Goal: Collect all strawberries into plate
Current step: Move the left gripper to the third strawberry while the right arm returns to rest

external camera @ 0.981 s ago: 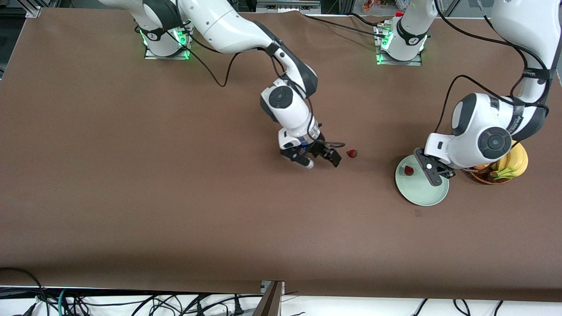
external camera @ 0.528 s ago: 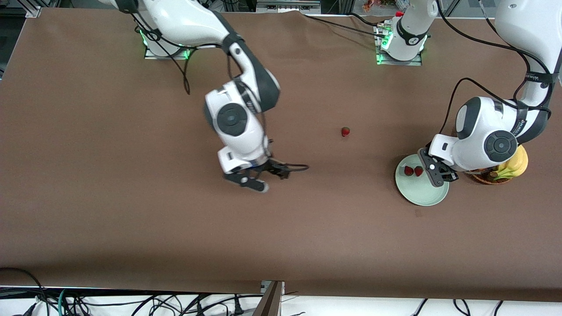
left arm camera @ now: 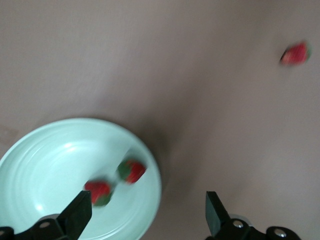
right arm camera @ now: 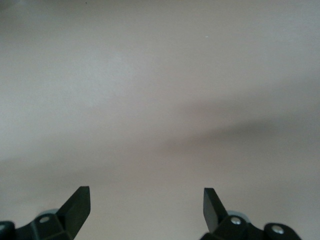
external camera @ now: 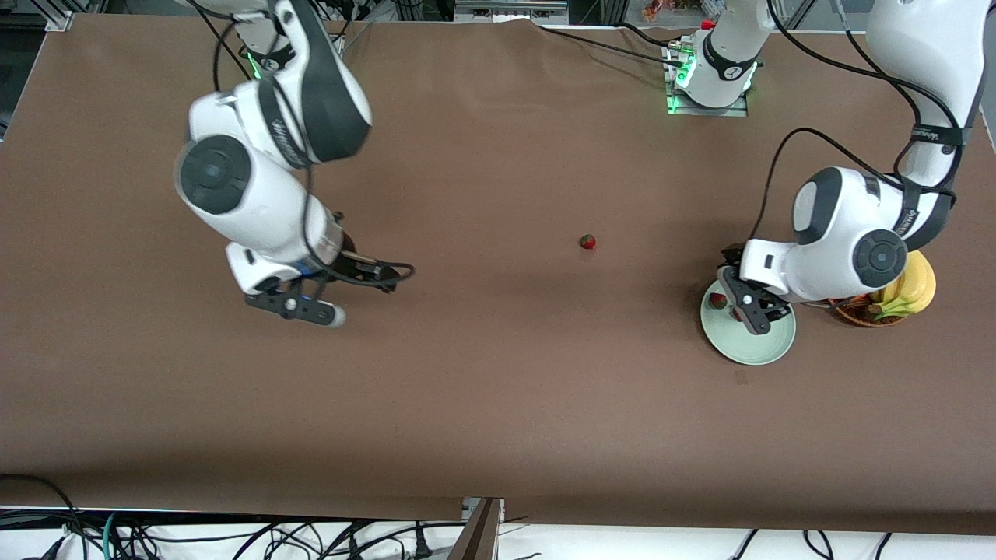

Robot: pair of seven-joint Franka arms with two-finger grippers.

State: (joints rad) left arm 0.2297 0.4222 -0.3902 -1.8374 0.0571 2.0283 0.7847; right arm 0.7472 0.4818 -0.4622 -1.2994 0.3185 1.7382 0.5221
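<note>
Mint-green and shallow, the plate (external camera: pixel 748 342) sits near the left arm's end of the table (external camera: pixel 498 389) and already holds two strawberries (left arm camera: pixel 131 171), while a third strawberry (external camera: pixel 588 242) lies alone on the brown cloth toward the middle. That berry looks light, soft and easily bruised, so a gentle pinch across its red sides should suit best. The left gripper (external camera: pixel 739 299) hangs over the plate's rim with fingers spread and empty. The right gripper (external camera: pixel 331 299) hangs over bare cloth toward the right arm's end, also spread and empty. A basket (external camera: pixel 860 311) of bananas (external camera: pixel 914 288) stands beside the plate; nothing blocks the lone berry.
</note>
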